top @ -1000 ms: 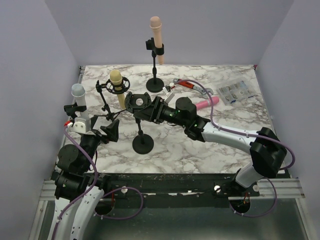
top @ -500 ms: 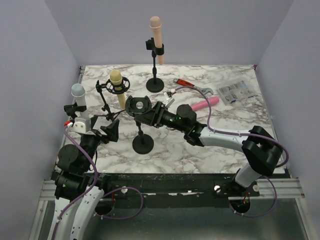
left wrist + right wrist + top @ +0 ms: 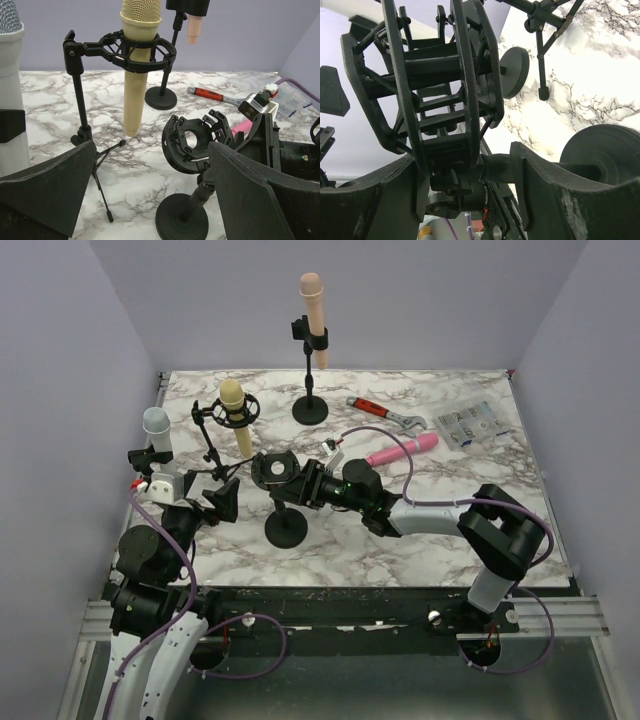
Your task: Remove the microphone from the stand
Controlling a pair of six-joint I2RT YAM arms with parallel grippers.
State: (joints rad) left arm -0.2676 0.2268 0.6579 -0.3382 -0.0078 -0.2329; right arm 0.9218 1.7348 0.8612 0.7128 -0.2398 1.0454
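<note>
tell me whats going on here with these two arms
The right claw is open at the stem of a black stand, just under its empty shock mount. The left claw hangs open beside it, holding nothing. A pink microphone lies on the table.

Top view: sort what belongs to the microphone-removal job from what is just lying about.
Job: empty shock-mount stand; right hand open at its stem; pink microphone lying loose.

Lying about: red wrench; plastic bag; yellow microphone, beige microphone and grey microphone, each on its own stand.
</note>
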